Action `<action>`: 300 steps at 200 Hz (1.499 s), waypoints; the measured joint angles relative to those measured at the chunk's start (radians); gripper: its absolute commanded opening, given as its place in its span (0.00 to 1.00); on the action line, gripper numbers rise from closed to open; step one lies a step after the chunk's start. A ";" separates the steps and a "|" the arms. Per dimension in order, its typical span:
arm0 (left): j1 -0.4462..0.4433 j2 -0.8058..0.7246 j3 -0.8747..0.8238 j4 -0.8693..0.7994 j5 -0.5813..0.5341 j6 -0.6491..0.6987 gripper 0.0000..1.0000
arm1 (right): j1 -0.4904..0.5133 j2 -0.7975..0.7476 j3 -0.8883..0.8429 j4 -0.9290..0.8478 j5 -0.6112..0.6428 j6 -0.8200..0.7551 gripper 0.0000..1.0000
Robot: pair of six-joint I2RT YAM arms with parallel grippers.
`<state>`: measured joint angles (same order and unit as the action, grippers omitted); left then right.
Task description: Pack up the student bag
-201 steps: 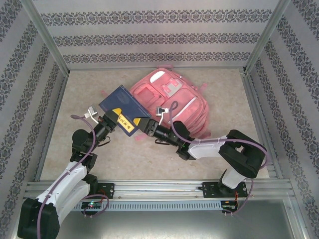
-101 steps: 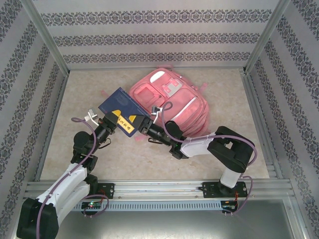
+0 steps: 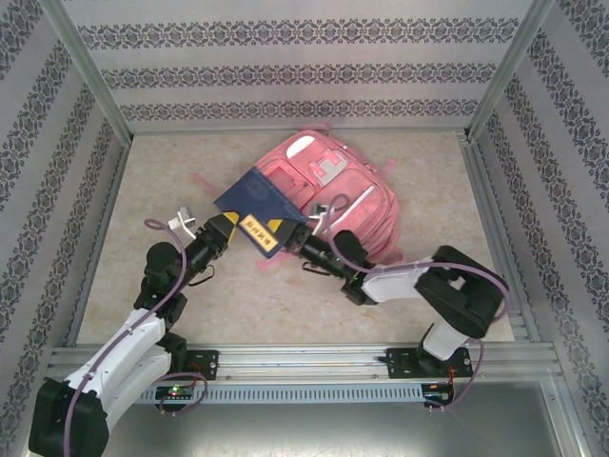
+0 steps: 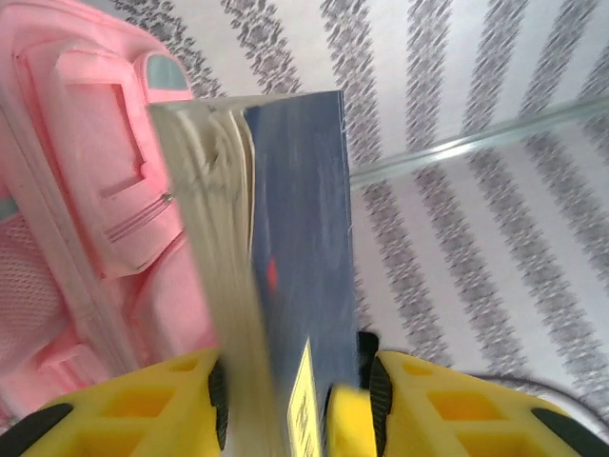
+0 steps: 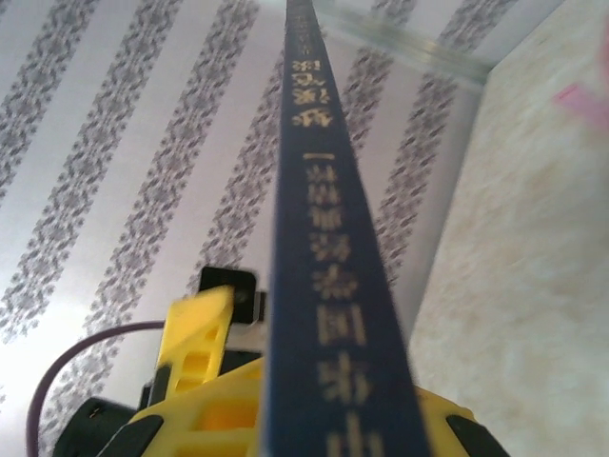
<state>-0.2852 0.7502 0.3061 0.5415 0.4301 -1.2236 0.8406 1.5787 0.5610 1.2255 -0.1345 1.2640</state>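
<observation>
Wallpapered cell, beige bench (image 3: 409, 286): pink student bag (image 3: 354, 186) lies toward 12 o'clock. The blue book (image 3: 255, 203) has shifted over the bag's 9 o'clock edge. Right end effector (image 3: 297, 238) just clamped the book's spine. Left end effector (image 3: 222, 231) has slackened, jaws wider than the book. Looks like a handover before insertion.

Left arm (image 3: 124, 333), right arm (image 3: 409, 281) angled inward; left fingers (image 4: 143, 400) parted, right fingers (image 5: 219, 419) pinched on book (image 3: 255, 202).

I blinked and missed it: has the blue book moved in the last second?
Yes. The blue book slid right, now covering more of the pink backpack.
</observation>
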 measured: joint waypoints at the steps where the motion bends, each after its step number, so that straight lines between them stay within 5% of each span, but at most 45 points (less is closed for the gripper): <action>1: -0.002 0.002 0.004 -0.008 0.001 0.006 0.45 | -0.005 -0.006 -0.003 -0.006 -0.002 -0.001 0.00; 35: -0.139 0.139 0.245 -0.293 0.016 0.224 0.47 | -0.205 -0.348 -0.059 -0.441 -0.019 -0.126 0.00; 60: -0.262 0.350 0.454 -0.492 0.011 0.398 0.50 | -0.257 -0.608 -0.011 -0.839 0.002 -0.277 0.00; 81: -0.344 0.539 0.640 -0.651 -0.003 0.538 0.53 | -0.397 -0.737 0.037 -1.079 -0.007 -0.328 0.00; 104: -0.383 0.709 0.822 -0.758 -0.017 0.645 0.56 | -0.536 -0.845 0.039 -1.300 0.021 -0.372 0.00; 142: -0.388 0.952 1.111 -0.885 -0.032 0.770 0.59 | -0.580 -1.074 0.012 -1.605 0.105 -0.463 0.00; 229: -0.388 1.411 1.611 -1.102 0.072 0.883 0.57 | -0.597 -1.244 0.012 -1.824 0.203 -0.602 0.00; 300: -0.396 1.474 1.632 -1.114 0.124 0.876 0.29 | -0.597 -1.254 -0.009 -1.841 0.216 -0.636 0.00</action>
<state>-0.6815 2.2242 1.9381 -0.5728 0.5541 -0.3473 0.2440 0.3248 0.5522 -0.6151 0.0814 0.6281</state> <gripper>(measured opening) 0.320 0.139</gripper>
